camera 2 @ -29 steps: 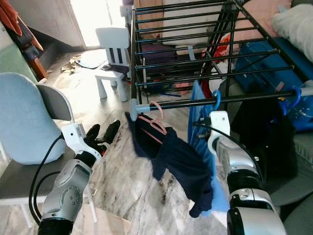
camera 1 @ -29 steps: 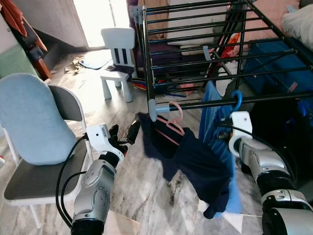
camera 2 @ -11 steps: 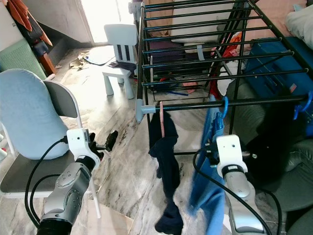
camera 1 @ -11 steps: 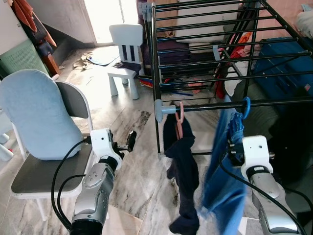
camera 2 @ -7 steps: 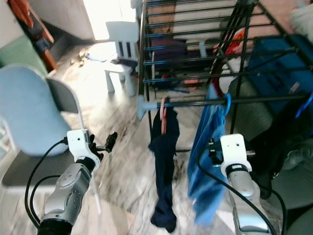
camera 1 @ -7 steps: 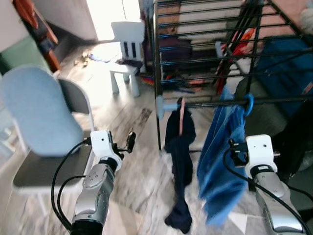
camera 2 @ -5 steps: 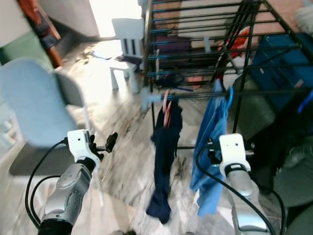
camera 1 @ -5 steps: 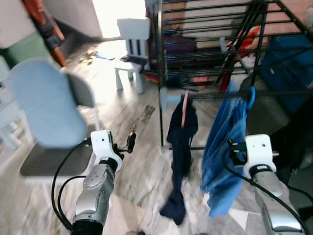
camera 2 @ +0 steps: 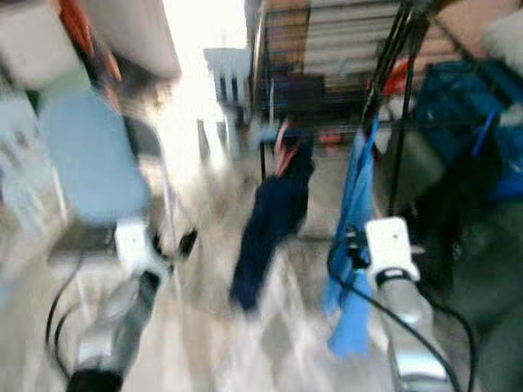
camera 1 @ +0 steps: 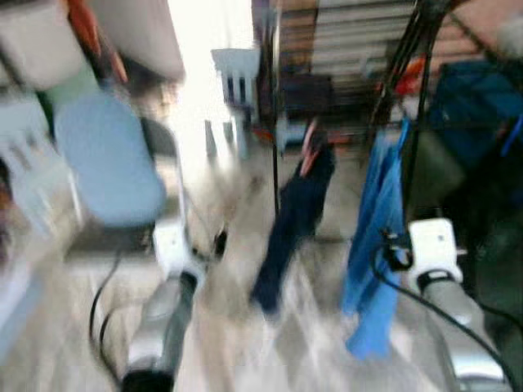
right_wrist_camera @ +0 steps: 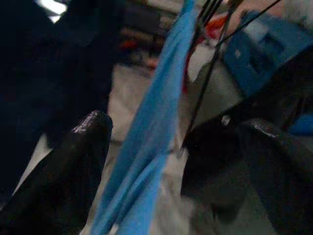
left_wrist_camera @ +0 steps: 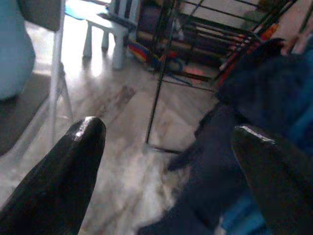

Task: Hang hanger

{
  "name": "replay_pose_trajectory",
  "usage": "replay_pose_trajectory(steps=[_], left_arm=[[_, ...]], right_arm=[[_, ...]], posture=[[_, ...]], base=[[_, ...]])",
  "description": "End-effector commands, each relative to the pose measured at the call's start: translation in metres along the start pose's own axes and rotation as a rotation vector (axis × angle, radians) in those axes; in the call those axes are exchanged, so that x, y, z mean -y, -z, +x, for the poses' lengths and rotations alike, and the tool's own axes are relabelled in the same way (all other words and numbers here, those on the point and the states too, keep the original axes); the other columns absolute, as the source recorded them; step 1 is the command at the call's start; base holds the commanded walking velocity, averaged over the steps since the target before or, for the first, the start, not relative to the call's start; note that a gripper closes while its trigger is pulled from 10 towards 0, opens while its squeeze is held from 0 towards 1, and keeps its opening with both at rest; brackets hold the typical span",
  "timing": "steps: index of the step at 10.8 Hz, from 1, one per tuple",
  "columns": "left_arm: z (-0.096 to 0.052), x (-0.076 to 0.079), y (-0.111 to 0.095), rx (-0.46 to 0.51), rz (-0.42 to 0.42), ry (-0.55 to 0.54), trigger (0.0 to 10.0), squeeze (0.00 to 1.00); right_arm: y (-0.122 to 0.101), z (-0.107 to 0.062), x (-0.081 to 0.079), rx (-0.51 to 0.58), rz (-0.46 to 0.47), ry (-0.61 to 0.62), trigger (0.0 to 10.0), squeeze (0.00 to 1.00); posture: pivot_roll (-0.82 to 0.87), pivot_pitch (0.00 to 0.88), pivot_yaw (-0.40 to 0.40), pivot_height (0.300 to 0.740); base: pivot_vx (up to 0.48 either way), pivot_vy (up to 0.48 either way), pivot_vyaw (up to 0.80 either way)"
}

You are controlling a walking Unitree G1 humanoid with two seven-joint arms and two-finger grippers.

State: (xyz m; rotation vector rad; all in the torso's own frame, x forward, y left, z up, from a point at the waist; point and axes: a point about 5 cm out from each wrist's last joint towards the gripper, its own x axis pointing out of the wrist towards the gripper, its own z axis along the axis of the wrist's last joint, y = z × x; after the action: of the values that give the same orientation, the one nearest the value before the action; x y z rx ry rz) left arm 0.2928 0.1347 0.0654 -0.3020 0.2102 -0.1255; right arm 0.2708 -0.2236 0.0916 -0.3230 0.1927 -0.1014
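Blurred head views showed the pink hanger (camera 1: 309, 151) with a navy garment (camera 1: 290, 224) on the drying rack (camera 1: 343, 122), beside a blue garment (camera 1: 372, 245); hanging looked done. Left pincer (left_wrist_camera: 166, 161) stood apart, empty. Right pincer (right_wrist_camera: 181, 161) likewise gaped near the rack.

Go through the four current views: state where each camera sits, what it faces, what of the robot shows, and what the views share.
Left eye view: head camera, forward and down, blurred; drying rack, navy garment, blue garment, grey chair; both silver arms.
Right eye view: the same scene.
Left wrist view: along the open left gripper at the navy garment and rack leg.
Right wrist view: along the open right gripper at the blue garment.
Shared: both garments and the rack.
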Motion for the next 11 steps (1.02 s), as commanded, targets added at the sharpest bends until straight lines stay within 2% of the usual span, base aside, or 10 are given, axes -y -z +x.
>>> replay_pose_trajectory(steps=[1, 2, 4, 5, 6, 8, 10, 11], left_arm=[[0.001, -0.004, -0.003, 0.008, 0.017, -0.016, 10.0, 0.00], [0.003, -0.006, -0.003, 0.012, 0.026, -0.025, 10.0, 0.00], [0.004, -0.018, -0.002, 0.020, 0.065, -0.074, 10.0, 0.00], [0.001, -0.032, 0.002, 0.012, 0.111, -0.143, 10.0, 0.00], [-0.001, -0.039, 0.004, 0.013, 0.139, -0.172, 10.0, 0.00], [-0.010, -0.068, 0.015, -0.020, 0.197, -0.289, 10.0, 0.00], [-0.012, -0.081, 0.020, -0.050, 0.243, -0.335, 10.0, 0.00], [-0.015, -0.090, 0.023, -0.074, 0.253, -0.368, 10.0, 0.00]], right_arm=[[-0.005, 0.003, -0.002, 0.022, -0.001, -0.009, 10.0, 0.65], [-0.003, 0.006, -0.009, 0.013, 0.001, -0.044, 10.0, 0.00], [-0.005, 0.013, -0.024, 0.031, 0.026, -0.103, 10.0, 0.00], [-0.010, 0.018, -0.034, 0.054, 0.020, -0.146, 10.0, 0.00], [-0.012, 0.020, -0.036, 0.062, 0.015, -0.157, 10.0, 0.00], [-0.017, 0.029, -0.043, 0.084, 0.018, -0.177, 10.0, 0.00], [-0.014, 0.032, -0.049, 0.085, 0.033, -0.200, 10.0, 0.00], [-0.012, 0.035, -0.056, 0.078, 0.043, -0.216, 10.0, 0.00]], posture=[[-0.25, 0.000, 0.104, 0.740], [-0.25, 0.000, 0.101, 0.740], [-0.23, 0.000, 0.085, 0.740], [-0.21, 0.000, 0.070, 0.740], [-0.20, 0.000, 0.064, 0.740], [-0.18, 0.000, 0.064, 0.740], [-0.17, 0.000, 0.067, 0.740], [-0.16, 0.000, 0.062, 0.740]], base=[[-0.364, 0.000, 0.00], [-0.364, 0.000, 0.00], [0.000, 0.000, 0.00], [0.000, 0.000, 0.00], [0.000, 0.000, 0.00], [0.000, 0.000, 0.65], [0.000, 0.000, 0.66], [0.000, 0.000, 0.00]])
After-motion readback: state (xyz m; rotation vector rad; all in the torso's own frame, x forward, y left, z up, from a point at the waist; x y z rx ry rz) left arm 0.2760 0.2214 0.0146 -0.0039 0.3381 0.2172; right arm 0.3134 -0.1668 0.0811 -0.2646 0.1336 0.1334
